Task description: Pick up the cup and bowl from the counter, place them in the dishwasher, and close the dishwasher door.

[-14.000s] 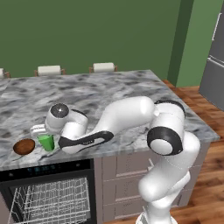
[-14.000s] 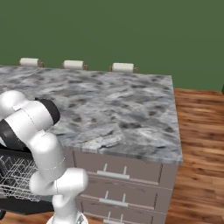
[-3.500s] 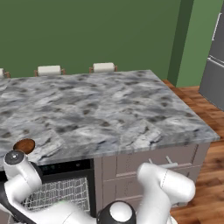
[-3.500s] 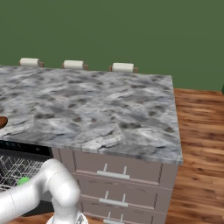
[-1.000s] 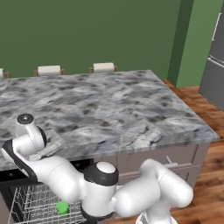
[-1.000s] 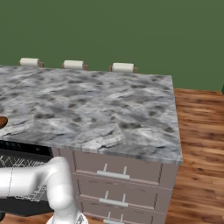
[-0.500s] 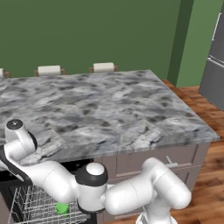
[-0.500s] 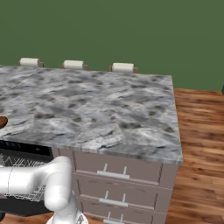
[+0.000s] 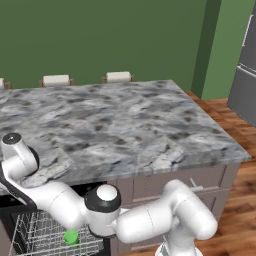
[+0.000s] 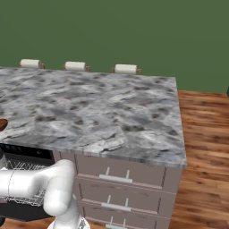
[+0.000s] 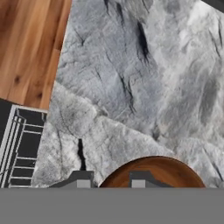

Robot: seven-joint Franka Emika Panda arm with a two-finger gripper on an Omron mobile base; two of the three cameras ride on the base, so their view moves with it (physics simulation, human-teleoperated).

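Grey-white marbled countertop fills mid-frame under a green wall; wood floor at right. End effector is open at the bowl's rim.

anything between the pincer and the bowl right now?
Nothing visible. In the hand view the pincer is right at the bowl, one finger over its rim and the other over bare counter beside it. The cup already sits in the dishwasher rack.
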